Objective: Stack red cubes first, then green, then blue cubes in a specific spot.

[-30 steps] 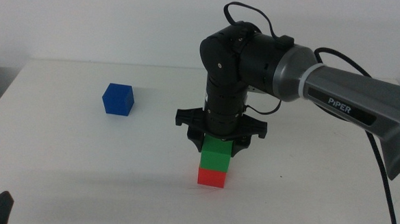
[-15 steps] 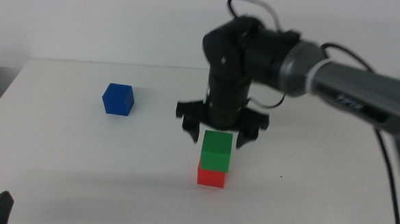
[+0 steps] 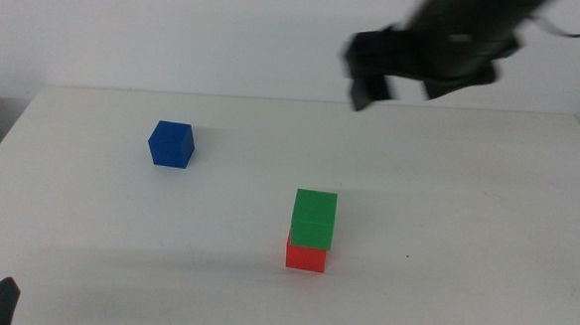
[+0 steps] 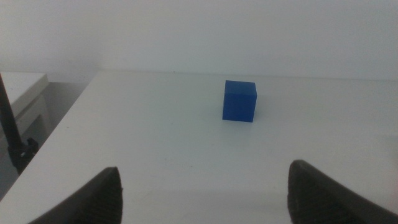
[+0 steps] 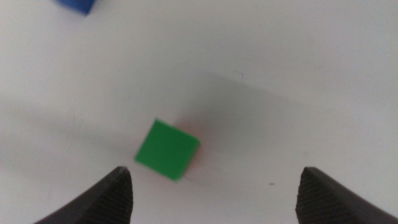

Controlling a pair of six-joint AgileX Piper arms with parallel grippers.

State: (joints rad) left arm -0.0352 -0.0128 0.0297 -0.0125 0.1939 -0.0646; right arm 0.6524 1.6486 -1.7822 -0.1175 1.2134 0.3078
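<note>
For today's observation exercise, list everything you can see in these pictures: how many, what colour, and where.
Matte red cube: one, red, on the table at the bottom of the stack.
Matte green cube: one, green, on top of the red cube, set slightly askew.
Matte dark blue cube: one, blue, alone on the table, far left of the stack.
White table: one, white, under everything.
Right gripper: one, dark, raised above the table's far edge, fingers open.
Left gripper: one, dark, low near the front left corner, fingers open, facing the blue cube.

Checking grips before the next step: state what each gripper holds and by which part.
Nothing is held. The right gripper is open, high above the green cube stacked on the red cube. The left gripper is open, facing the blue cube.
</note>
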